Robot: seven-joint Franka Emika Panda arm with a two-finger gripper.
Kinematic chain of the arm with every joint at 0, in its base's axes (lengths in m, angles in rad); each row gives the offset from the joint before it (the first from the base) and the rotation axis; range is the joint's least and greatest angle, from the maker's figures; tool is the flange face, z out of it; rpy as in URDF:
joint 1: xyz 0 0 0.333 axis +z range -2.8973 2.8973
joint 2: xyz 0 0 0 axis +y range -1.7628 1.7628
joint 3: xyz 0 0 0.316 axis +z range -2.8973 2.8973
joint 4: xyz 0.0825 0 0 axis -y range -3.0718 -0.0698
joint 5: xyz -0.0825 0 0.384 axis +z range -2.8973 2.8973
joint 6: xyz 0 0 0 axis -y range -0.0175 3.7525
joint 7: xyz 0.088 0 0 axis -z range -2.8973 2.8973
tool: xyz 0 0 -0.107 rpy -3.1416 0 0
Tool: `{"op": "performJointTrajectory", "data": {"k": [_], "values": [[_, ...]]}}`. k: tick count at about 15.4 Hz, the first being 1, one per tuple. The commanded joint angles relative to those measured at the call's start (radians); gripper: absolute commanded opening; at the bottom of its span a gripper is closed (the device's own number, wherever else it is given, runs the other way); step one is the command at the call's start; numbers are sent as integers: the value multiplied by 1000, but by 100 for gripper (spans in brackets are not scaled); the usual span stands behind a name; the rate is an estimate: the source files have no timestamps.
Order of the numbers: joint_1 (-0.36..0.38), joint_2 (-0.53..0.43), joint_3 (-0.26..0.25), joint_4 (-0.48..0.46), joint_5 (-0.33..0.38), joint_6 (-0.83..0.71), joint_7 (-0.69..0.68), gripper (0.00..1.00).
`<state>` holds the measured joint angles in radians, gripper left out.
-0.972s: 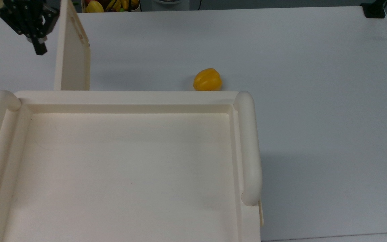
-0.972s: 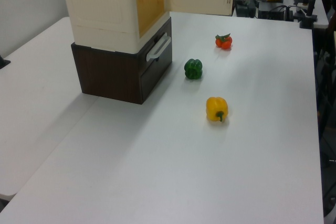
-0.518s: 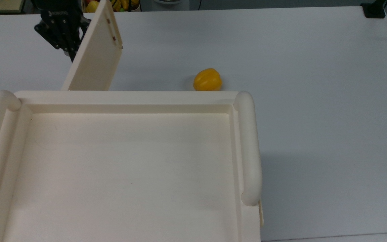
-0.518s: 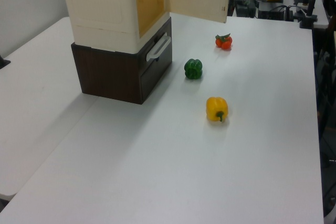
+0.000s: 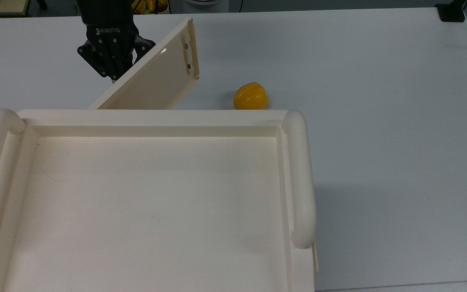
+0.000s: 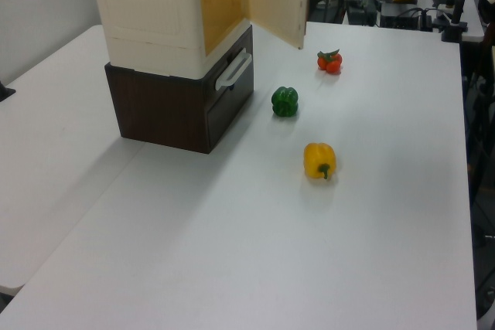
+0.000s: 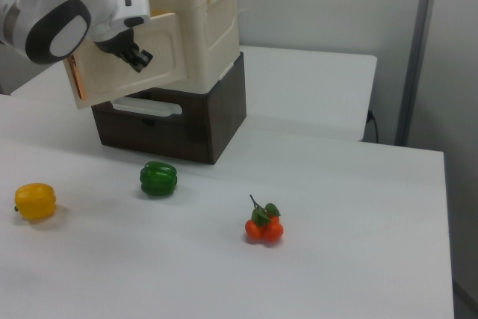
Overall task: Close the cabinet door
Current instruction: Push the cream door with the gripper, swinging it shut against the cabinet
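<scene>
Three fixed views: the top view is set close above the cabinet (image 5: pixel 156 202), looking straight down; the left view and right view are placed farther off, facing across the table (image 6: pixel 371 229) from opposite ends, the yellow pepper (image 7: pixel 35 201) being shared.

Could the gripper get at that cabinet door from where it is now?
Probably yes. The gripper is already against the outer face of the half-open door, and nothing stands between them; the peppers and tomatoes lie well away on the table.
</scene>
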<state>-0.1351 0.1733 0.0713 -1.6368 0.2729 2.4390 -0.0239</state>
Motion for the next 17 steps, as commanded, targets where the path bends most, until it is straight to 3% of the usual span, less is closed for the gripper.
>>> {"op": "performJointTrajectory", "data": {"k": [1, 9, 17], "values": [[34, 14, 18, 0, 19, 106, 55, 0], [100, 104, 18, 2, 9, 391, 87, 0], [127, 173, 19, 37, 15, 530, 90, 0]]}}
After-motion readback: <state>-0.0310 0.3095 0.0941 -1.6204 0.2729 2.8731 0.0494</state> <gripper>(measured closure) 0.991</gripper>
